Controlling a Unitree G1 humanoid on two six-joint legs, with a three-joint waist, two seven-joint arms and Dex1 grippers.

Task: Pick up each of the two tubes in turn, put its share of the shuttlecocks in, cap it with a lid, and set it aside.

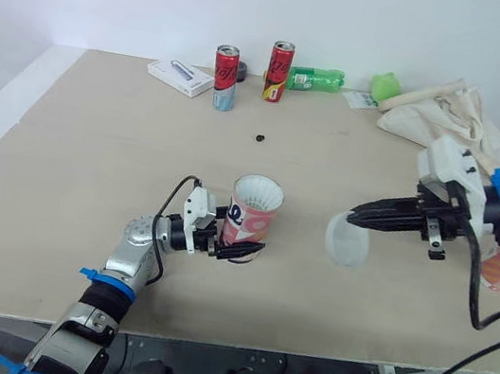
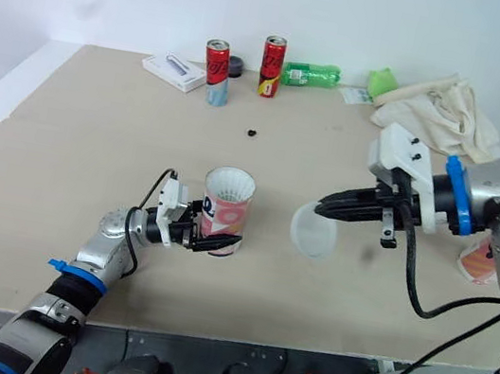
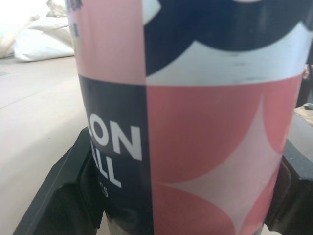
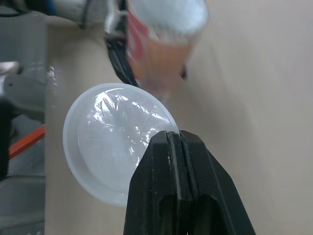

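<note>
Both sets of jaws are closed on something: the left gripper (image 1: 238, 248) clamps the tube (image 1: 253, 209) low down near its base, and the right gripper (image 4: 173, 139) pinches the rim of the lid (image 4: 115, 142), its fingers (image 4: 161, 186) pressed almost together. The tube stands upright on the table (image 1: 93, 151), near the middle of the front edge; the low grip leaves the open mouth free and, I judge, braces the tube against a push from above; white shuttlecocks (image 1: 258, 191) show at the mouth, so loading of this tube looks done and capping is the step in hand. The lid hangs in the air to the right of the tube, apart from it and tilted rather than level; holding it by the edge leaves most of the rim free to seat; it needs levelling and centring over the mouth before any press; a skewed press could tip the tube or crush feathers. What looks like the other tube (image 2: 477, 262) sits at the right edge, partly hidden by the right arm; whether it is capped I cannot tell. Two cans (image 1: 224, 77), a bottle (image 1: 316, 79), a box (image 1: 180, 76) and a bag (image 1: 434, 117) lie along the far edge, well apart from the work.
</note>
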